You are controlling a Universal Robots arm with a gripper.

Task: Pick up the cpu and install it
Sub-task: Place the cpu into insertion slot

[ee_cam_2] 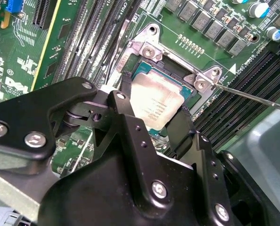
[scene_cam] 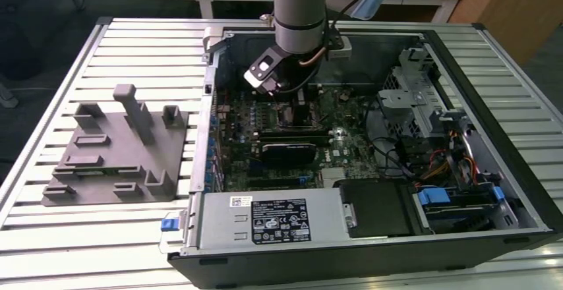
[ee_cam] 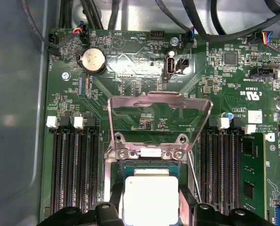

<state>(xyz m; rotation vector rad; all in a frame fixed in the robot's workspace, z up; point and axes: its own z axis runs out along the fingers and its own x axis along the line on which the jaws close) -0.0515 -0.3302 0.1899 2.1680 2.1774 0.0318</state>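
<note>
Looking at an open case (scene_cam: 519,191) lying flat on a slatted table (scene_cam: 53,237), with a grey fixture (scene_cam: 115,151) parked just beside the case on the exterior view's left. Got the arm (scene_cam: 299,20) coming straight down into the case, gripper (scene_cam: 289,97) low over the middle of the board (scene_cam: 352,145) and well apart from the fixture. Also spotting the PSU (scene_cam: 273,219) along the near edge of the case and a drive cage (scene_cam: 413,92) with a mess of cables toward the exterior view's right.

Much clearer in both wrist views: clamped on the cpu (ee_cam_2: 154,103), with black fingers (ee_cam_2: 180,125) pressed against two opposite edges of the pale silver lid. So pinching the chip, not spread.

As for the cpu, sitting right over the socket, lined up square inside the socket frame (ee_cam: 126,153). Can't tell whether fully seated or just held above the contacts.

Load plate (ee_cam: 160,101) flipped up and standing open on the far side of the socket in the first wrist view. Thin lever (ee_cam_2: 253,96) swung out to the side, clear of the frame.

Around the socket: RAM slots (ee_cam: 74,174) on both sides, a single RAM stick (ee_cam: 251,174) fitted in the outer bank, and a coin cell (ee_cam: 92,61) further up the board near some connectors.
</note>
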